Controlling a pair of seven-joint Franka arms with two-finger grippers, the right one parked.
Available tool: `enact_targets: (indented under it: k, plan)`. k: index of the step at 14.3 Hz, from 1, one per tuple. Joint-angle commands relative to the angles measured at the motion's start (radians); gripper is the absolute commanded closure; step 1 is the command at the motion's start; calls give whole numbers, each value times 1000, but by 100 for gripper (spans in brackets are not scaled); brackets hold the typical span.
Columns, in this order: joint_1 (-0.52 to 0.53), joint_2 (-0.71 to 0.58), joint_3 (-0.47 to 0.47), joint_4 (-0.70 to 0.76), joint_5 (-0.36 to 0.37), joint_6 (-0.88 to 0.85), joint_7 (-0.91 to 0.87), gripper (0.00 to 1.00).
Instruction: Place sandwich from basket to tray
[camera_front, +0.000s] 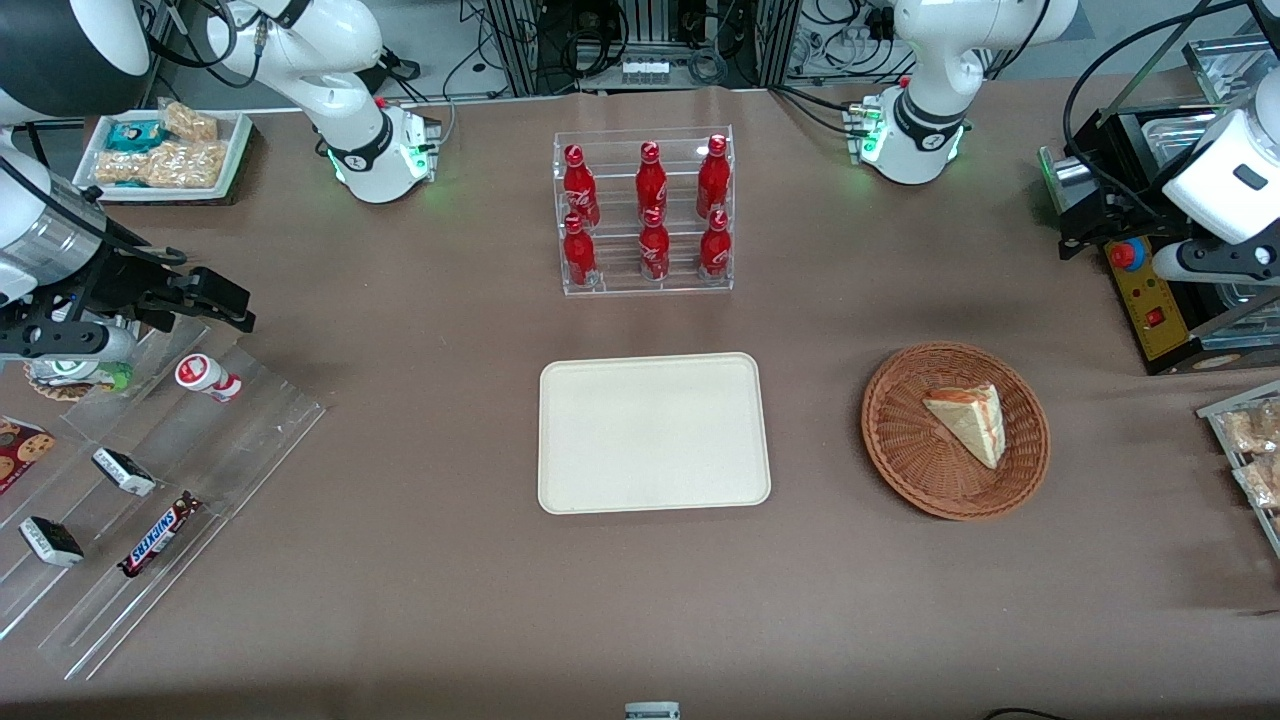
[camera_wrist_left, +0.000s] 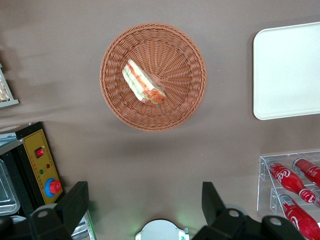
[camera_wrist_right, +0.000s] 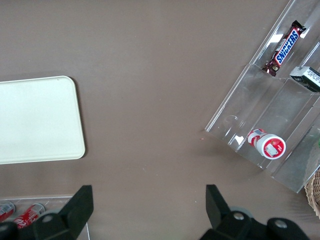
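Front camera high over the whole table; both wrist cameras straight down, sharing the tray (camera_front: 654, 432) (camera_wrist_left: 287, 70) (camera_wrist_right: 37, 120).

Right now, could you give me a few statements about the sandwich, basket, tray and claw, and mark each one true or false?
1. The sandwich lies in the basket. True.
2. The tray already holds the sandwich. False: the tray is bare.
3. The claw is open, apart from the basket. True.
4. The claw grips the sandwich. False: it holds nothing.
5. The rack of red bottles stands nearer to the front camera than the tray. False: it stands farther.
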Motion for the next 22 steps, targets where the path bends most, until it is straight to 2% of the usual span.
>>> enact_targets:
  k: [1,5,11,14,17,20,22]
  plan:
    - [4,42,5,16,15,-20,-12,0]
    - [21,87,7,-33,20,13,-9,0]
    - [35,283,7,-47,41,141,-21,0]
    - [35,319,7,-138,44,293,-177,0]
    - [35,305,7,-266,56,457,-425,0]
    - [35,284,7,-344,55,546,-678,0]
    - [36,259,7,-430,50,653,-769,0]
